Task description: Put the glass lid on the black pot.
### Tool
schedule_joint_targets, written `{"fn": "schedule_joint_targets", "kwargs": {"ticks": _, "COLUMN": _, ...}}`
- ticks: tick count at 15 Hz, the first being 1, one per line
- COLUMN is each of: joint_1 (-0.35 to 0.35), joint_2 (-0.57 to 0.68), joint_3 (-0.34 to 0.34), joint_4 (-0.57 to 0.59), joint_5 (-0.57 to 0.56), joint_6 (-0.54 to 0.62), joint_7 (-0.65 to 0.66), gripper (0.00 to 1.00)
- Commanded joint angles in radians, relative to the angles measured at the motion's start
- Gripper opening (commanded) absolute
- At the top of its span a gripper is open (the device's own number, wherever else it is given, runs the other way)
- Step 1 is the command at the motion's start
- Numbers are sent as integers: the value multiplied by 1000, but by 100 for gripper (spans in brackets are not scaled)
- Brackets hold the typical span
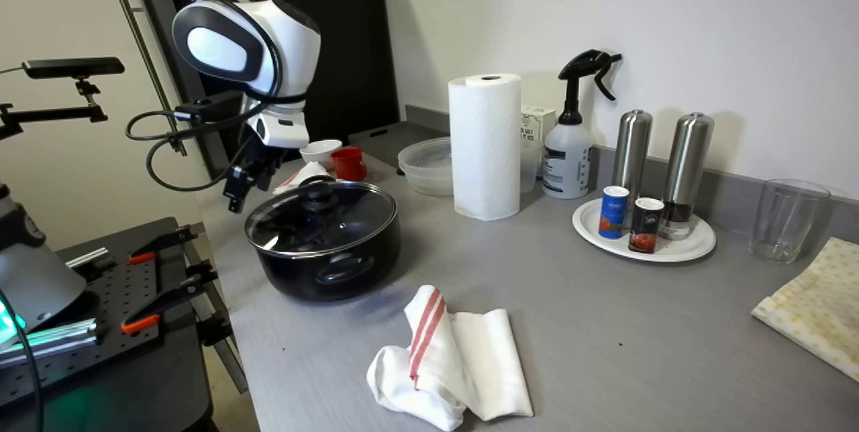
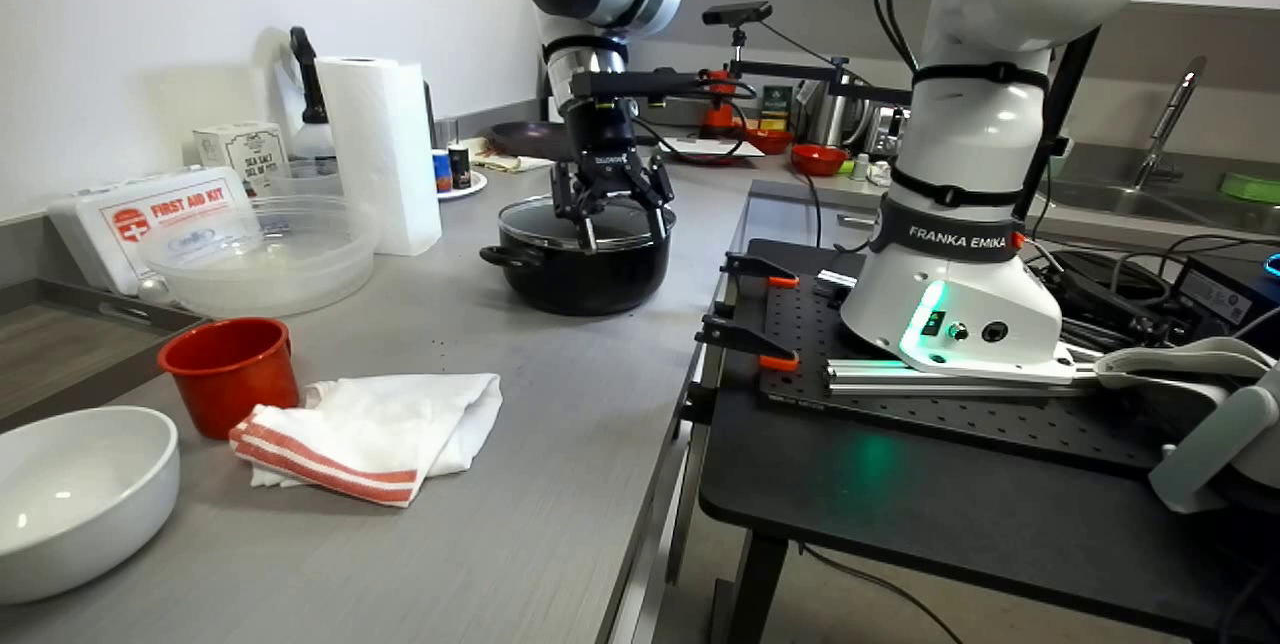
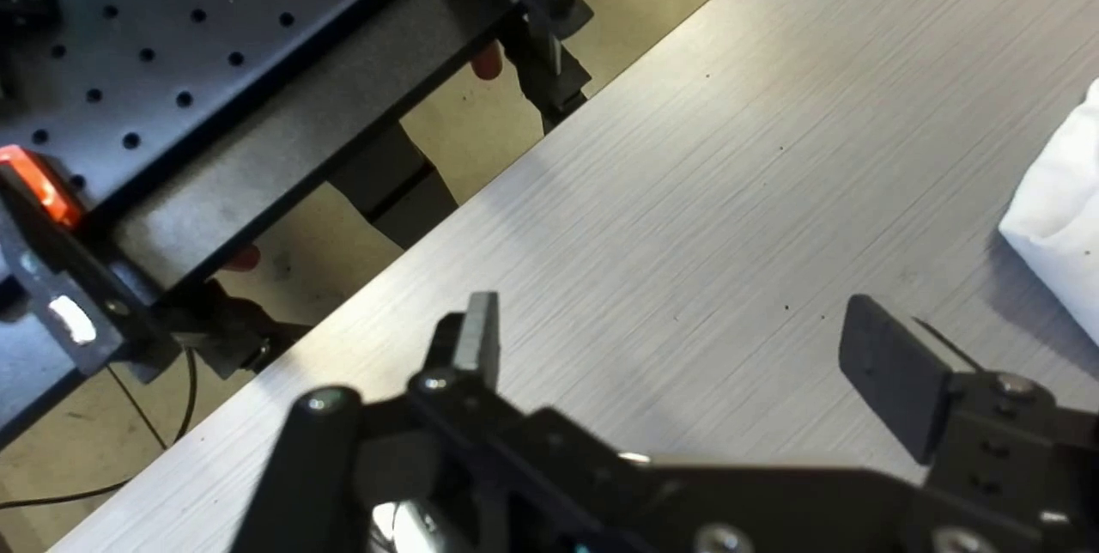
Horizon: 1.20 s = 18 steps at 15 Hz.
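The tool [image 3: 678, 355] is spread wide, its two fingers [image 3: 893, 377] well apart; in the wrist view the bare grey counter [image 3: 730, 218] shows between them, and it grips nothing. It points downward beside the black pot [image 1: 302, 274], on the side where the red mug [image 2: 230, 374] stands, and in an exterior view a gap shows between its fingertips and the pot. The glass lid [image 1: 321, 219] lies on top of the black pot, knob side up, its metal rim following the pot's upper edge.

Near the pot, yet apart from it, lies a crumpled striped dish towel [image 1: 443, 365]. The red mug is well apart from the pot, with a folded striped dish towel [image 2: 390, 429] just beside it; the white bowl [image 2: 90, 524] is farther still from the pot. Across the counter from the pot, the paper towel roll [image 1: 486, 150] stands upright, with the round plastic tub [image 1: 429, 177] just beside it. The spray bottle [image 1: 567, 164] stands beyond that roll, as seen from the pot. Well apart from the pot, a white plate [image 1: 587, 221] carries two steel grinders [image 1: 688, 157] and two small shakers [image 1: 613, 212].
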Motion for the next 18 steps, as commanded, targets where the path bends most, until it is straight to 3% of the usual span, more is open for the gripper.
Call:
{"fn": "schedule_joint_targets", "kwargs": {"ticks": 1, "joint_1": -5, "joint_2": 37, "joint_3": -11, "joint_4": 38, "joint_5": 21, "joint_6": 15, "joint_7": 4, "gripper": 100}}
{"fn": "schedule_joint_targets", "kwargs": {"ticks": 9, "joint_1": -18, "joint_2": 76, "joint_3": -32, "joint_4": 66, "joint_5": 21, "joint_6": 69, "joint_7": 41, "gripper": 100}}
{"fn": "schedule_joint_targets", "kwargs": {"ticks": 18, "joint_1": -19, "joint_2": 53, "joint_3": -24, "joint_4": 53, "joint_5": 27, "joint_6": 37, "joint_7": 20, "gripper": 100}}
